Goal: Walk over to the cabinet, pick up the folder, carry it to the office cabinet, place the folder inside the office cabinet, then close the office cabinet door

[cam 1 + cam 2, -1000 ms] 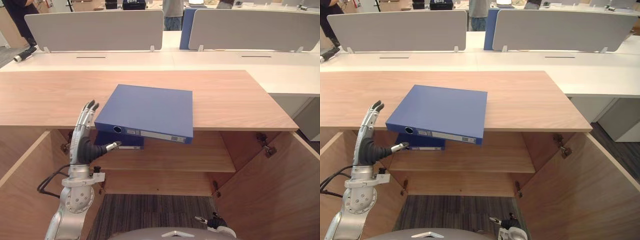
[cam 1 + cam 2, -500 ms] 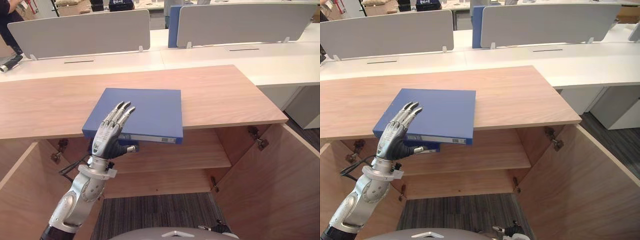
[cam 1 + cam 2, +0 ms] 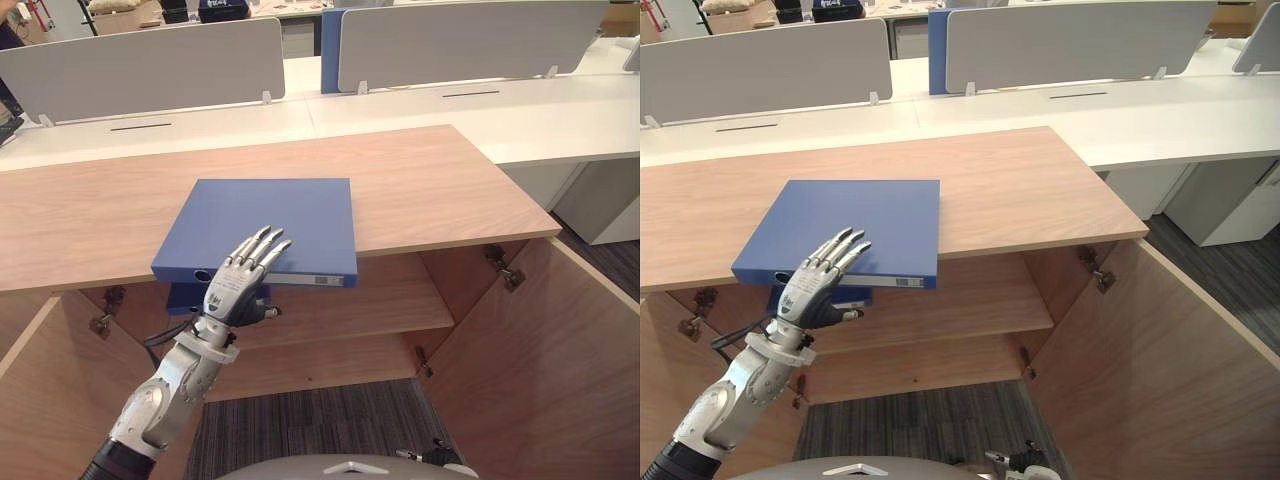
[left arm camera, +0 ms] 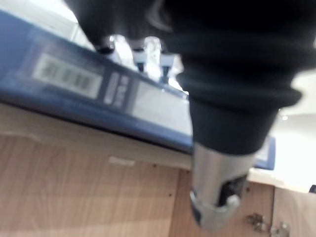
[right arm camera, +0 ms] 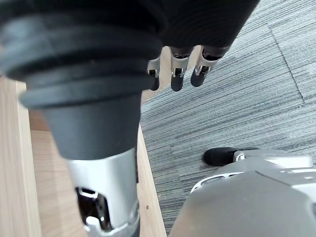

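Biggest thing first: a low light wood office cabinet (image 3: pixel 300 345) is seen from the front with both doors swung wide, the right-hand door (image 3: pixel 560 360) standing well open and a plain wooden shelf (image 3: pixel 380 300) showing inside. Its wide wood-grain tabletop (image 3: pixel 450 190) is where the task's thing sits. A flat blue cardboard folder (image 3: pixel 270 220) is laid face-up there, left of centre, with its labelled spine pushed out past the front edge so it overhangs the opening. A second blue folder (image 3: pixel 185 297) can be made out on the shelf just under it, so that one shouldn't be mixed up with the target. The left robot hand (image 3: pixel 240 285) is raised right at that overhanging spine, with fingers (image 3: pixel 262 245) stretched straight over the front strip of the cover and the thumb (image 3: pixel 268 312) poking out below the spine. It is open, nothing gripped yet, and actual contact can't be confirmed. So the folder lies straight ahead of and just above the palm, and its spine runs side to side across the hand, which looks well set up for a pinch on the overhang. The right robot hand (image 5: pixel 177 74) is hung low over grey carpet (image 5: pixel 247 98), loosely open and empty, so the left is clearly the nearer one.
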Robot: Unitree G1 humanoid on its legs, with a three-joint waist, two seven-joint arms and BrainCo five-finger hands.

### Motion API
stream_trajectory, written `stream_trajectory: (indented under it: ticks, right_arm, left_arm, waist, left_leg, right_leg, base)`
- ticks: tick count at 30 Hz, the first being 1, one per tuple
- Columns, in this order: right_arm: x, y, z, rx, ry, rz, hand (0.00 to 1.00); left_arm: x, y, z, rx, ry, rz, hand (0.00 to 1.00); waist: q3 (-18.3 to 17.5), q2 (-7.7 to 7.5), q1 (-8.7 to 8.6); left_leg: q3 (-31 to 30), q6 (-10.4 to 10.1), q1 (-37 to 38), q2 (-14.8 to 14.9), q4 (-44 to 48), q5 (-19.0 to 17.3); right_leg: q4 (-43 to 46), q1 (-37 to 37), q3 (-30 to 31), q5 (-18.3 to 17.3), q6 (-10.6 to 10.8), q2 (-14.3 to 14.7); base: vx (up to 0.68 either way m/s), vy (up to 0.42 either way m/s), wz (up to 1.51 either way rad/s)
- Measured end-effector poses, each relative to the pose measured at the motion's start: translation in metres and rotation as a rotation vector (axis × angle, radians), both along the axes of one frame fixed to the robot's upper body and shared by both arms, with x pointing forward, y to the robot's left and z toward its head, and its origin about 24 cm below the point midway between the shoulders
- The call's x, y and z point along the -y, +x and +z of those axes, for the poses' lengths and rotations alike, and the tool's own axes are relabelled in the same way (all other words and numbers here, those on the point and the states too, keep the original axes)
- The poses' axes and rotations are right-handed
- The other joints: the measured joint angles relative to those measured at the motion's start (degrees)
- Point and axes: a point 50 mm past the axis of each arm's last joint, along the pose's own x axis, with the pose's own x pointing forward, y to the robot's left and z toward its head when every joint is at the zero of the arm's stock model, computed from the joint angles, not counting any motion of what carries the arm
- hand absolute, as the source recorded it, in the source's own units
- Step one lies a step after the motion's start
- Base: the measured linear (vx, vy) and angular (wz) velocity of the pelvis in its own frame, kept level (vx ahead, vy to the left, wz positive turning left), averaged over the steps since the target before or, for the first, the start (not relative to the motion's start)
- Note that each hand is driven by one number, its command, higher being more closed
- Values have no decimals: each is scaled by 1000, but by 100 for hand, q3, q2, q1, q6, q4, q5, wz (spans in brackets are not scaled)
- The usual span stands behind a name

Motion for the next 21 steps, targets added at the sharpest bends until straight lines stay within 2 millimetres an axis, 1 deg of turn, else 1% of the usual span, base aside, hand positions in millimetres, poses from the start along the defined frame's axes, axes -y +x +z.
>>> stream_trajectory:
  ticks: [9,10,14,17,21]
  right_arm:
    - [0,0,0,0,-1,-2,0]
    - [0,1,0,1,0,-2,0]
    - [1,0,0,-5,1,-6,0]
    - [0,-1,-1,-16,3,-8,0]
    - [0,-1,-1,-20,4,-11,0]
  left_arm:
    - [3,3,-3,29,-4,61,0]
    - [3,4,-3,36,4,73,100]
    - [3,5,-3,35,-11,97,100]
    - [3,10,3,82,-34,126,100]
    - [3,10,5,103,-46,133,100]
  waist:
    - [1,4,-15]
    - [1,5,-17]
    - [2,6,-33]
    - [0,8,-39]
    - [0,15,-104]
  left_leg:
    - [3,0,7,-2,-4,0]
    - [4,0,5,-1,-4,0]
    - [7,-1,-1,-1,-6,0]
    - [13,-2,-4,0,-8,-1]
    - [23,-3,-4,2,-9,-2]
  right_leg:
    - [-1,-19,4,2,4,-1]
    - [-2,-21,5,2,4,0]
    - [-4,-28,8,3,5,0]
    - [-4,-32,13,3,5,1]
    - [-4,-39,22,4,6,4]
  base:
    - [-3,0,0]
    - [0,0,0]
    - [-8,1,0]
    - [0,0,0]
    - [0,0,0]
